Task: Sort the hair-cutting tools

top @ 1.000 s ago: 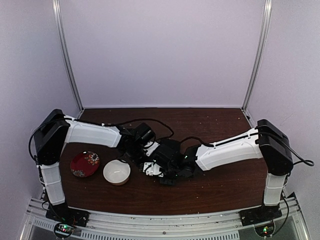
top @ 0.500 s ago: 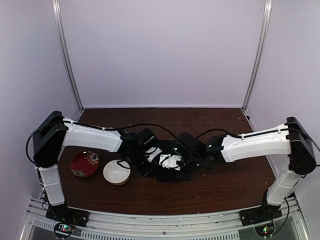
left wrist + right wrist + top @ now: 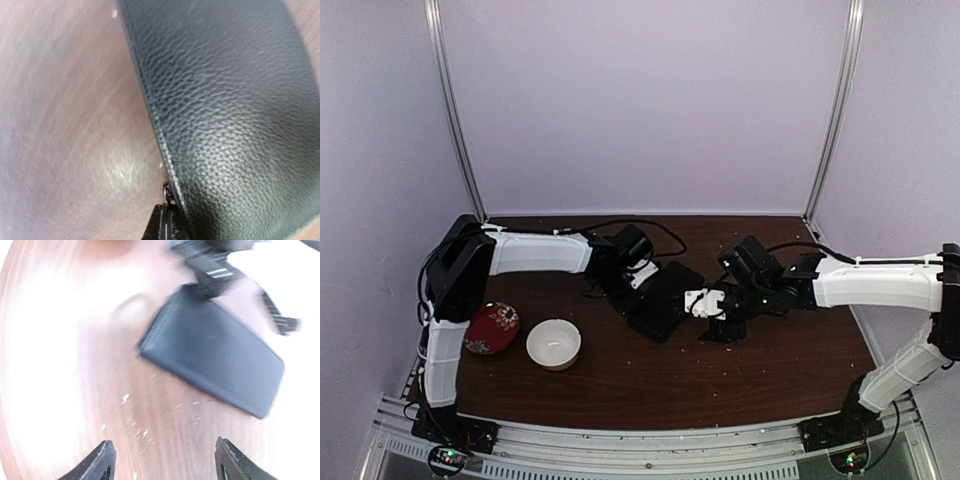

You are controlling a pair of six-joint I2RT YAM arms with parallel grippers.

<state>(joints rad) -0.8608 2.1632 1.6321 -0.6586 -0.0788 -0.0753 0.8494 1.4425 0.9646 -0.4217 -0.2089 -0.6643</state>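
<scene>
Off the black pouch point(image 3: 662, 298) at mid-frame, whose seam the left gripper point(image 3: 639, 283) stays pinched on, the right gripper point(image 3: 704, 303) has backed away right of centre, jaws spread wide and empty, so sorting seems barely begun: no scissors or black sticks show anywhere, perhaps still inside.

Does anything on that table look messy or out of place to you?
Small pale specks are scattered over the brown table near the black pouch, like crumbs or clippings. The pouch lies at a slant to the table's edges. Nothing looks broken.
</scene>
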